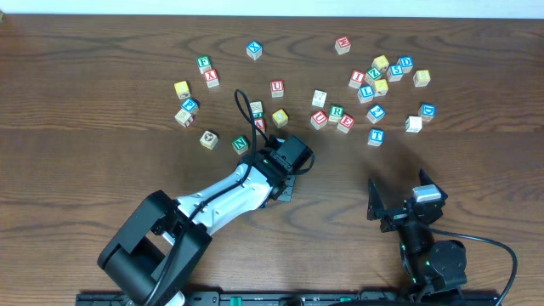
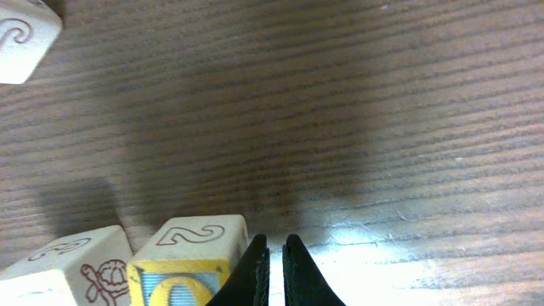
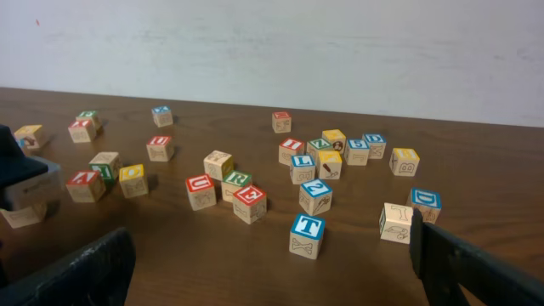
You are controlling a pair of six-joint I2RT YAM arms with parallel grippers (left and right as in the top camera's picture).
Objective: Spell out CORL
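Left gripper (image 2: 275,240): jaws nearly pressed together, nothing pinched, yellow block (image 2: 189,259) seen just beside. Right gripper (image 3: 268,245): jaws spread wide, empty.

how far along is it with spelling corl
Nothing placed yet: blocks lie scattered, no row formed; blue L block sits in a cluster. Left hand is down beside a yellow block, shut, holding nothing; right hand open, empty. All four letters remain.

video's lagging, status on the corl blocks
Left fingers shut, empty, beside a yellow block. Right fingers open, empty. Blue L block loose among scattered blocks. Nothing spelled yet.
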